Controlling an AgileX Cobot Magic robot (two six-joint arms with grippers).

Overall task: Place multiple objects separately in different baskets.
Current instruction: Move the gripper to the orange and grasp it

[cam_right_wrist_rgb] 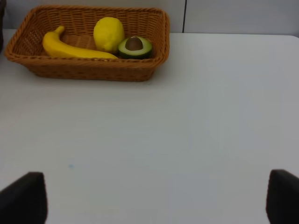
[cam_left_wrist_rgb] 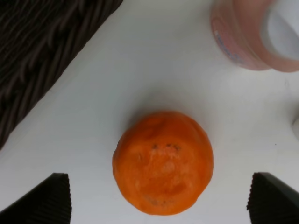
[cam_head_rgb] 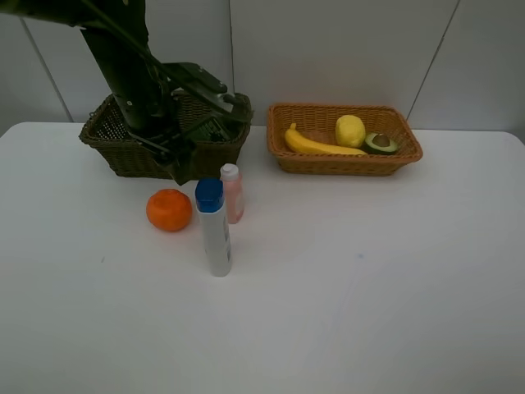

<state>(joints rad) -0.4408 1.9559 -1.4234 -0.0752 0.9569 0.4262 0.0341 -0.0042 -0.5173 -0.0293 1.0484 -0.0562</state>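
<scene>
orange (cam_head_rgb: 169, 209) sits on the table (cam_head_rgb: 369, 287), just in front of the dark basket (cam_head_rgb: 115, 154) and left of the pink bottle (cam_head_rgb: 232, 194), near both but touching neither. the left gripper (cam_left_wrist_rgb: 161, 198) hangs right over it, fingers wide apart and holding nothing, with the fruit centred between them in the wrist view. it is round, so no axis matters, and a straight drop should bracket it. the left arm is far nearer. the right gripper (cam_right_wrist_rgb: 153, 198), also spread and empty, is over bare table well apart. the pink bottle stands close on one finger's side and could get knocked, and the white bottle (cam_head_rgb: 214, 234) stands just in front of it. banana (cam_head_rgb: 316, 145), lemon (cam_head_rgb: 350, 130) and avocado (cam_head_rgb: 381, 143) lie in the tan basket (cam_head_rgb: 353, 162), likely the orange's place, beyond both bottles.
</scene>
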